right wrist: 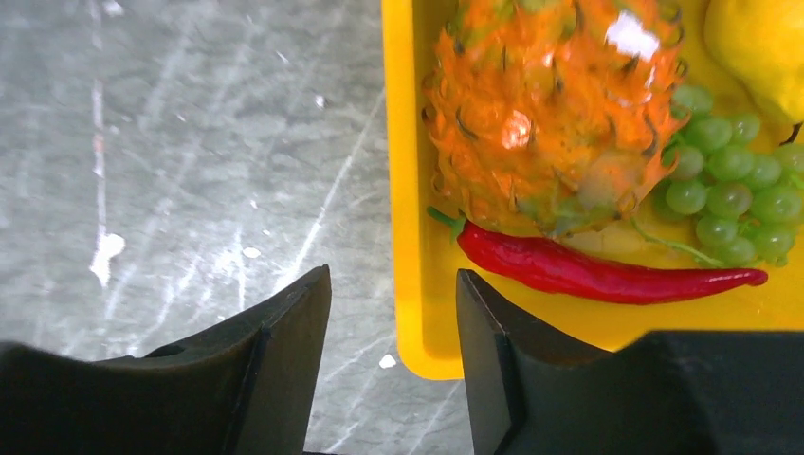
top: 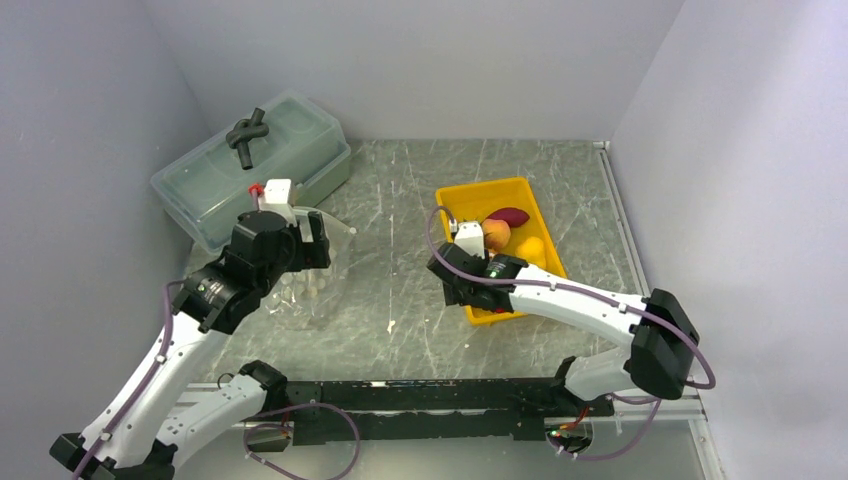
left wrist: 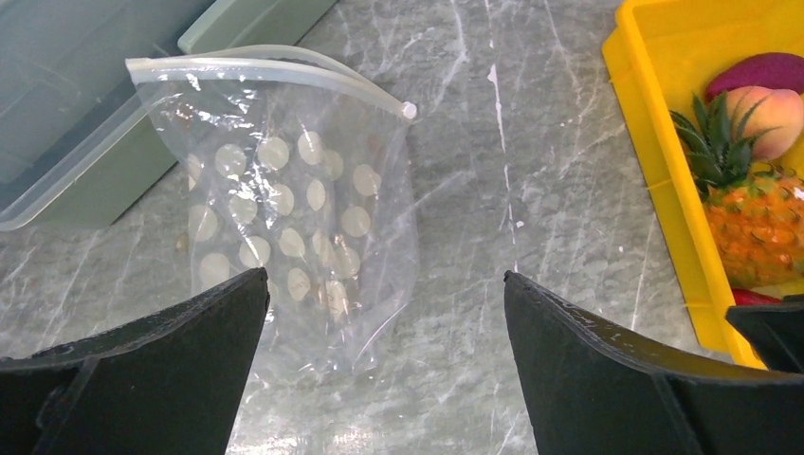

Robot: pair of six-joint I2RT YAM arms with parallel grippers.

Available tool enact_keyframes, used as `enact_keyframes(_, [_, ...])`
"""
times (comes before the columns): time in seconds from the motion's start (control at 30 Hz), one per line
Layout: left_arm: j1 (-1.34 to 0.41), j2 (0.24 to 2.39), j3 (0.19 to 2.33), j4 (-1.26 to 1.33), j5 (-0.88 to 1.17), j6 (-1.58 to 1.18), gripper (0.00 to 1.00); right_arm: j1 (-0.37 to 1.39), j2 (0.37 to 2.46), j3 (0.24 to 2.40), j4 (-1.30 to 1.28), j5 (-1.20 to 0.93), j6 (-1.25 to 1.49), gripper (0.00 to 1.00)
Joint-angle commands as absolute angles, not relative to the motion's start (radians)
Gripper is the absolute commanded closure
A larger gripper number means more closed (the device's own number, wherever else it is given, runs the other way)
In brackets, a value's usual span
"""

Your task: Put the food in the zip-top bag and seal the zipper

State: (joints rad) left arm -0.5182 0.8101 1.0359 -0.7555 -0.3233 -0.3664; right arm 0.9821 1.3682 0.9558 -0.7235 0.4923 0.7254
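From above, the left gripper (top: 318, 243) hangs over the zip-top bag (top: 312, 286), which lies flat on the table (top: 400, 200) at centre-left, just below the lidded box (top: 250, 165). The right gripper (top: 458, 290) sits at the lower left corner of the yellow tray (top: 478, 187), where a dark purple piece (top: 507, 215), a peach (top: 497, 234) and a yellow fruit (top: 532, 248) show. In the left wrist view the jaws stand wide apart with nothing between them. The bag fills the upper left, and its zipper (left wrist: 256, 64) bows into two strips, so the mouth looks partly open. In the right wrist view the jaws are only narrowly parted and hold nothing, and the tray's corner shows in the gap between them. The pineapple (right wrist: 550, 123), red chili (right wrist: 588, 270) and grape bunch (right wrist: 730, 190) lie to the right of that gap. No food is bagged yet. Closing here would likely pinch the tray wall rather than fruit. That opening looks too small for the pineapple, and the thin chili, lying flat on the tray floor, could slip out of a pinch. The soft bag may slide or fold shut if food is pushed at a mouth nobody is holding.
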Motion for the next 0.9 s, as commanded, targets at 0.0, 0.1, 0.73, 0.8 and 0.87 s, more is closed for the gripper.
enact_keyframes(0.0, [-0.517,0.826,1.048,-0.769,-0.407,-0.452,0.00,0.979,1.331,1.042,-0.732,0.548,0.712,0.44])
enact_keyframes(0.1, [-0.517,0.844,1.054,-0.774,-0.411,-0.476,0.00,0.980,1.324,1.078,-0.712,0.547,0.679,0.42])
enact_keyframes(0.73, [-0.517,1.006,1.197,-0.948,-0.572,-0.721,0.01,0.979,1.334,1.194,-0.482,0.451,0.488,0.21])
enact_keyframes(0.8, [-0.517,0.987,1.182,-0.939,-0.557,-0.701,0.01,0.979,1.356,1.215,-0.445,0.422,0.473,0.17])
enact_keyframes(0.87, [-0.517,0.965,1.172,-0.936,-0.546,-0.689,0.01,0.979,1.386,1.243,-0.421,0.404,0.463,0.14])
